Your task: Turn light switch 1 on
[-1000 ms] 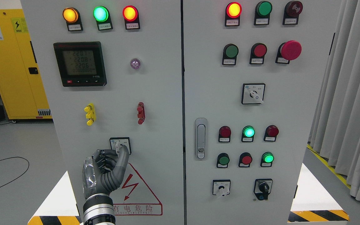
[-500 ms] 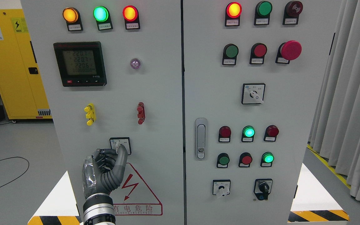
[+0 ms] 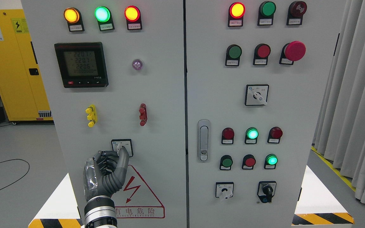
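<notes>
1. At the far left, around nine to ten o'clock, a yellow cabinet (image 3: 11, 63) stands on the grey floor, with a black cable (image 3: 3, 177) looping below it at about eight o'clock
2. The grey control panel (image 3: 160, 95) fills the middle; its left door carries three lit lamps along the top at eleven o'clock: amber (image 3: 71, 15), green (image 3: 102, 14) and red (image 3: 131, 13)
3. Below them sits a digital meter (image 3: 81, 65) showing rows of digits, and lower, a yellow fitting (image 3: 91, 116) and a red fitting (image 3: 143, 114)
4. The left hand (image 3: 108, 172) rises from the bottom edge at seven o'clock, forearm upright, wrist cuff at the frame's lower border, the back of the hand facing the camera
5. Its fingers (image 3: 106, 160) are curled in, and the thumb (image 3: 123, 160) stretches up to twelve o'clock from the palm; thumb and fingertips pinch the white knob of the rotary switch (image 3: 122, 147)
6. That switch is on the left door's lower part, at about seven o'clock in the frame, directly above the red lightning warning triangle (image 3: 138, 193)
7. Right of the door seam are a door latch (image 3: 203, 140), a second rotary selector (image 3: 257, 95) at about three o'clock, and a red mushroom button (image 3: 294, 50) at two o'clock
8. Grey curtains (image 3: 356, 95) hang at the far right
</notes>
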Motion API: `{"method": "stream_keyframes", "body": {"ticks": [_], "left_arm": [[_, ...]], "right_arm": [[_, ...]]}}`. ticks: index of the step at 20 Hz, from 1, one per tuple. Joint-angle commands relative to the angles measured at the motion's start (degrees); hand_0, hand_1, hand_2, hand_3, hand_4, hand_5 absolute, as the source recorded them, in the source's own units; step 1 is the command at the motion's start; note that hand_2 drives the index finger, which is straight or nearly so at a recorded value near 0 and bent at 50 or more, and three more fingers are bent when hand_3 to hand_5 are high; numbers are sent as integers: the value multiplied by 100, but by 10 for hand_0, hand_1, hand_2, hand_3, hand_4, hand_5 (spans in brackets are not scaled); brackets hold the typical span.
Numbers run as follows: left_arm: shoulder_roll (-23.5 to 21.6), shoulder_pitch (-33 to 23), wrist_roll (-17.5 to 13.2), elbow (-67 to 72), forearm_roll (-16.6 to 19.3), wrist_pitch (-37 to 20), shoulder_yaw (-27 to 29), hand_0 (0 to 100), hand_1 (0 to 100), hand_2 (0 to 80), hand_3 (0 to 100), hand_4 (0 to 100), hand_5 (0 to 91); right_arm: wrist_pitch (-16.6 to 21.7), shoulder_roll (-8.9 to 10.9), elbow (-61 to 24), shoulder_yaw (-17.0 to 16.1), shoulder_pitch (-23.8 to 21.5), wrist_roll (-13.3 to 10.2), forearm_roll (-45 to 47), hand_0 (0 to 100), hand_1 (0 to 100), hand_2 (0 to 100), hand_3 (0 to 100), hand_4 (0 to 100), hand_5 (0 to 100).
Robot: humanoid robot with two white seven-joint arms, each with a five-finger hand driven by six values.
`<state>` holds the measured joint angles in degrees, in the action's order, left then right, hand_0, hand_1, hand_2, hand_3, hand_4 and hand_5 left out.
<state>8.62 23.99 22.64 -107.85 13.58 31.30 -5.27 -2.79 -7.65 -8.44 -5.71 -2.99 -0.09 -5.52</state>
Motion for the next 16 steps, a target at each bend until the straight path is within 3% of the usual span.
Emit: {"method": "stream_keyframes", "body": {"ticks": [1,9,16], "left_arm": [[-1,0,-6,9,-13,7,-1,566,588,604,910,895,800],[-1,0,-6,9,-22,7,-1,582,577,645,916,899,804],[-1,0,-6,9,-22,16,-1,504,549,668,932,901,804]], "right_arm": [[-2,0,0,0,0,1,-1,0,500,40,0,0,0],[-2,0,0,0,0,1,-1,0,500,40,0,0,0],[-2,0,0,0,0,1,-1,0,500,40,0,0,0]]}}
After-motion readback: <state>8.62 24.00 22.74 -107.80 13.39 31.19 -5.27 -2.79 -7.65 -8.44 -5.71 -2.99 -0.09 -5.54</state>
